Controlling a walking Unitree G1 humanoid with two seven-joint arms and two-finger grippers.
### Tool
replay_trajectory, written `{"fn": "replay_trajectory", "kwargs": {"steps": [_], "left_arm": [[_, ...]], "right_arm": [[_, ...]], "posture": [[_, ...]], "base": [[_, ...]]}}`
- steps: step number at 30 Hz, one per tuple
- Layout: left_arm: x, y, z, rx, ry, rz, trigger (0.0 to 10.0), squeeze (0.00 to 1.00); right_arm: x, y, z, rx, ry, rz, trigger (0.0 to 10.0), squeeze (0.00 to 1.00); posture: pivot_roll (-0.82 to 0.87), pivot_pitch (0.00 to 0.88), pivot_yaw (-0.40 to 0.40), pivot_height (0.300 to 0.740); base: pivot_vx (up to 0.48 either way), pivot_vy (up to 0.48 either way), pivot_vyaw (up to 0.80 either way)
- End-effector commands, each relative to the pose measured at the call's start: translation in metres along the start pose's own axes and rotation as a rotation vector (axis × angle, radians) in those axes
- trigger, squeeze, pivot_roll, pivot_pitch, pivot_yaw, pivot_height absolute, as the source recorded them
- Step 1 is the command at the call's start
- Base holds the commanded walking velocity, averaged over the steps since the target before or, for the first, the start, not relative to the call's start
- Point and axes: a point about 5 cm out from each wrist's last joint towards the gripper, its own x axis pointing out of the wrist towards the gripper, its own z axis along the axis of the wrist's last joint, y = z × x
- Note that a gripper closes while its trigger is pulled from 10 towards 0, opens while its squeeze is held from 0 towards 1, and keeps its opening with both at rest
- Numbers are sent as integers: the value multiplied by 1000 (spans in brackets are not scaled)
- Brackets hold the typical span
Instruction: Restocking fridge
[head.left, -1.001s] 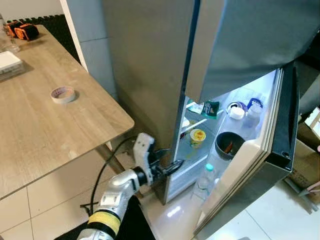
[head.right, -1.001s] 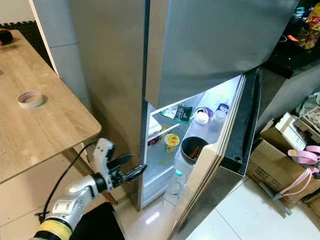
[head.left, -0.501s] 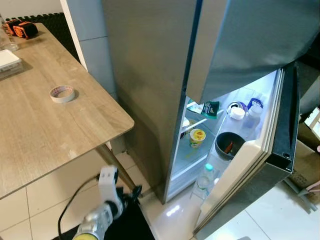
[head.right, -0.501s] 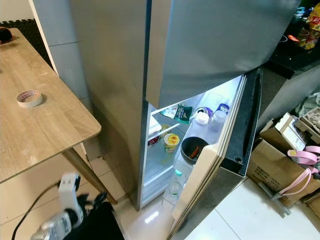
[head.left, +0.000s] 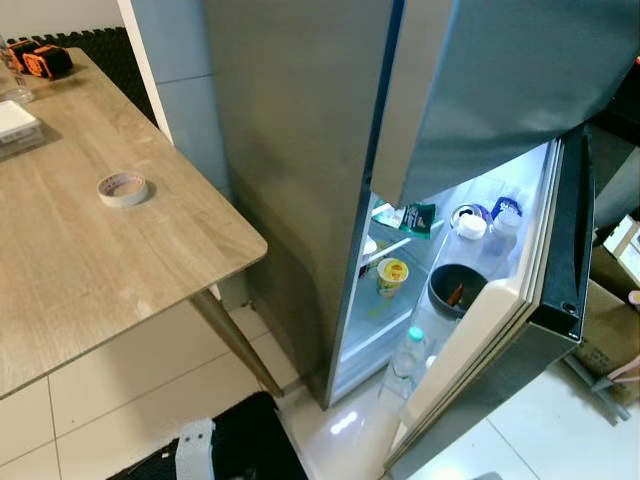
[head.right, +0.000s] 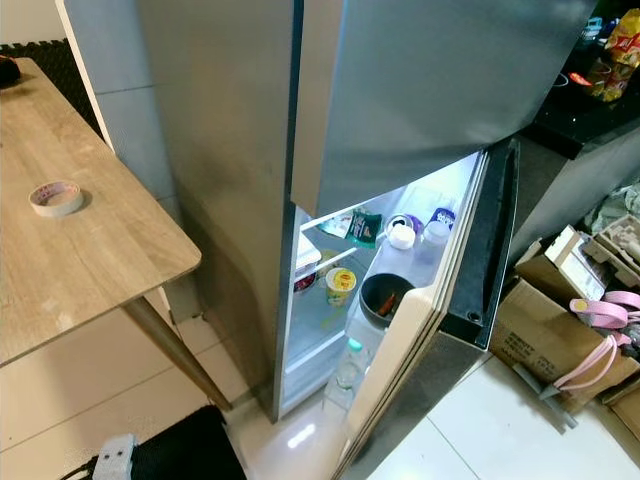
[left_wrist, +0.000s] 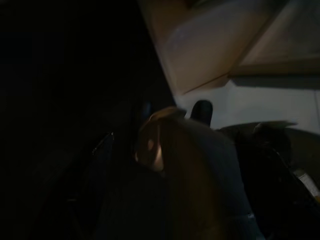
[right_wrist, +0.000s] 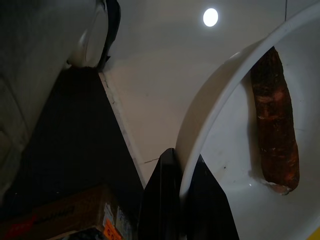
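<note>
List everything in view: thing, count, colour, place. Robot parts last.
fridge: one, steel grey, centre, lower door open
yellow-lidded cup: one, on a shelf inside
dark bowl: one, in the door rack
clear bottles: several, in the door racks
wooden table: one, light brown, left of the fridge
tape roll: one, pale, on the table
cardboard boxes: brown, floor right of the fridge
white bowl: one, holding a brown sausage-like piece
right gripper: pinching the white bowl's rim

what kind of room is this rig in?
Most likely a home kitchen or dining corner: a steel fridge with its lower door open on stocked shelves, a wooden table beside it, tiled floor, cardboard boxes nearby.
</note>
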Motion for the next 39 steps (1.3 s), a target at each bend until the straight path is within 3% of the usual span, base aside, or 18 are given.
{"fn": "replay_trajectory", "kwargs": {"steps": [1, 11, 20, 27, 34, 39], "left_arm": [[-3, 4, -13, -12, 45, 20, 10000, 0], [-12, 25, -15, -1, 65, 66, 10000, 0], [-13, 26, -16, 0, 68, 71, 10000, 0], [-13, 26, -13, 37, 63, 59, 10000, 0], [-3, 11, 2, 34, 13, 35, 10000, 0], [7, -11, 23, 28, -73, -26, 10000, 0]], "right_arm": [[0, -1, -5, -16, 18, -9, 10000, 0], [0, -1, -5, -21, 16, -8, 10000, 0], [0, -1, -5, -15, 19, -5, 10000, 0], [0, -1, -6, -7, 23, -3, 10000, 0], [0, -1, -6, -3, 21, -2, 10000, 0], [0, 0, -7, -3, 22, -2, 10000, 0]], "posture": [[27, 12, -71, 740], [29, 11, -74, 740], [22, 16, -70, 740], [18, 21, -68, 740], [18, 21, -68, 740], [18, 21, -68, 740]], "base": [[-356, 0, 0], [-368, 0, 0], [-350, 0, 0], [0, 0, 0], [0, -469, 0], [0, 0, 0]]}}
